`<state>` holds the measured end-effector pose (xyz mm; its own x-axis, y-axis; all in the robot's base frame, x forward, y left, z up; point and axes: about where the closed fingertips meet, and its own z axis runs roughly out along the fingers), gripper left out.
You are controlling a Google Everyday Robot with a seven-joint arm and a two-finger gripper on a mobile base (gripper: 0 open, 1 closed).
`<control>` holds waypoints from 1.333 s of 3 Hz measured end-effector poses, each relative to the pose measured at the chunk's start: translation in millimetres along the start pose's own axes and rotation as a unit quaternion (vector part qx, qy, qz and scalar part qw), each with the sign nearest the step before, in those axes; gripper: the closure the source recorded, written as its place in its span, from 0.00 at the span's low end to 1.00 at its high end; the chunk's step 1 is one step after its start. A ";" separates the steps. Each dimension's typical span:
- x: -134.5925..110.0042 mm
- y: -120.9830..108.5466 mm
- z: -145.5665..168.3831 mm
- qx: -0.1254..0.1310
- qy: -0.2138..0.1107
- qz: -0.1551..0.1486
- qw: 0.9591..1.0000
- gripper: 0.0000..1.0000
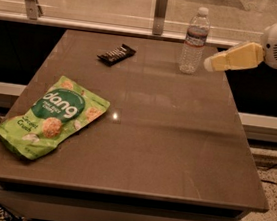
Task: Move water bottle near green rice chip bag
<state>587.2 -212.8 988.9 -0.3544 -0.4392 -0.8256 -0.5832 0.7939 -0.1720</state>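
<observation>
The water bottle point(194, 41) stands upright at the far right of the table, clear and ribbed with a white cap and a dark label band. The green rice chip bag point(53, 116) lies flat near the table's front left, with white "dang" lettering. My gripper point(210, 64) reaches in from the right on a white arm, its yellowish tip just right of the bottle's lower half, close to it and above the table.
A small black wrapped bar point(116, 54) lies at the far middle of the brown table point(174, 147). A glass rail with metal posts point(161, 4) runs behind the table. The table's right edge drops to the floor.
</observation>
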 end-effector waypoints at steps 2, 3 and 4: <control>-15.4 -17.2 41.3 0.002 -0.041 0.038 0.998 0.00; -23.6 -26.3 58.0 0.003 -0.072 0.054 0.996 0.00; -30.4 -33.8 76.2 0.002 -0.101 0.066 0.993 0.00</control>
<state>673.4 -194.3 978.9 -0.2739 -0.2385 -0.9317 -0.5379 0.8411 -0.0572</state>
